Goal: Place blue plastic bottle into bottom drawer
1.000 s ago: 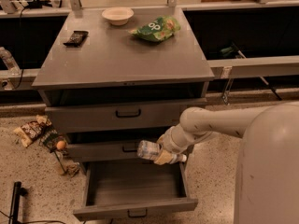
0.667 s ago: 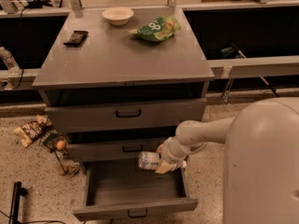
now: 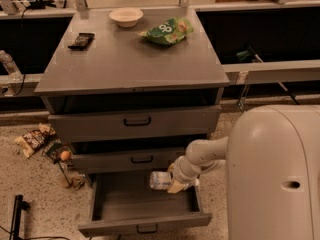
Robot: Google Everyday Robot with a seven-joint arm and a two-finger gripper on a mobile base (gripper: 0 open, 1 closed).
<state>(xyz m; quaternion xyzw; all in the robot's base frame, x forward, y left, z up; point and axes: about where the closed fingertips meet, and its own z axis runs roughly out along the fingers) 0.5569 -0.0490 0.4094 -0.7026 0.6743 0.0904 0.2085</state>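
The bottom drawer is pulled open below the two upper grey drawers, its deep box showing. My gripper hangs over the drawer's right rear part, shut on the blue plastic bottle. The bottle lies sideways in the grip, its clear body and pale label pointing left, just above the inside of the drawer. My white arm reaches in from the right.
On the cabinet top lie a green snack bag, a white bowl and a dark flat object. Litter and snack wrappers lie on the floor at the left. My large white body fills the right foreground.
My gripper has moved down with the bottle, from the level of the middle drawer's front to just over the open bottom drawer. The arm has drawn closer to my body.
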